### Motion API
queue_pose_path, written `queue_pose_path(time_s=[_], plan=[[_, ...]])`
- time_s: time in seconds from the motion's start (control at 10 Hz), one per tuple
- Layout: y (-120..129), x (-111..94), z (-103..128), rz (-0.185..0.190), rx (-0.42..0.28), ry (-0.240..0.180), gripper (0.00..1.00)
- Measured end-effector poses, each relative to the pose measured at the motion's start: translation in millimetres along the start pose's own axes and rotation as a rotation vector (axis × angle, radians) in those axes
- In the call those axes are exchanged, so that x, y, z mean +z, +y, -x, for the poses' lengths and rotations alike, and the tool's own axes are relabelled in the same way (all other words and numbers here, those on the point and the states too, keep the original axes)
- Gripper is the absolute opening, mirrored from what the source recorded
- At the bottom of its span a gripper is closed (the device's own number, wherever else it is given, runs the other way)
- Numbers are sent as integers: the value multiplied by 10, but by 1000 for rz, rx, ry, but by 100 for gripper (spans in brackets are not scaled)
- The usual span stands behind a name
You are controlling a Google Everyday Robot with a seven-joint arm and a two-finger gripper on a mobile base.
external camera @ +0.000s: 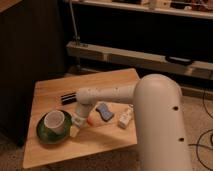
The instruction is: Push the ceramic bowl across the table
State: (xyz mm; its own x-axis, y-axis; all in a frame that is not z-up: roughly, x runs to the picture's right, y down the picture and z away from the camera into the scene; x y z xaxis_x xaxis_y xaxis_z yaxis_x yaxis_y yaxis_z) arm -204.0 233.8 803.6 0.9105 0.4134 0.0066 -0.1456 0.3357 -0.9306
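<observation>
The dark green ceramic bowl (pixel 47 134) sits near the front left of the light wooden table (pixel 107 82). A small white cup (pixel 53 121) stands inside it. My white arm reaches from the right across the table. The gripper (pixel 75 129) points down at the bowl's right rim, touching or nearly touching it.
A black flat bar (pixel 67 97) lies behind the bowl. A blue sponge-like object (pixel 104 111), a small orange thing (pixel 91 120) and a white packet (pixel 125 118) lie to the right of the gripper. A dark cabinet (pixel 25 60) stands left, a metal shelf (pixel 135 56) behind.
</observation>
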Motion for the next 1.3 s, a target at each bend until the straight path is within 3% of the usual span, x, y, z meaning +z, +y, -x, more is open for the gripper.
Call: queue_pose_path(time_s=[0.6,1.3], plan=[[-231,-19,311,37,-29,-4,0],[-290,-6,535,65,-50,-18,0]])
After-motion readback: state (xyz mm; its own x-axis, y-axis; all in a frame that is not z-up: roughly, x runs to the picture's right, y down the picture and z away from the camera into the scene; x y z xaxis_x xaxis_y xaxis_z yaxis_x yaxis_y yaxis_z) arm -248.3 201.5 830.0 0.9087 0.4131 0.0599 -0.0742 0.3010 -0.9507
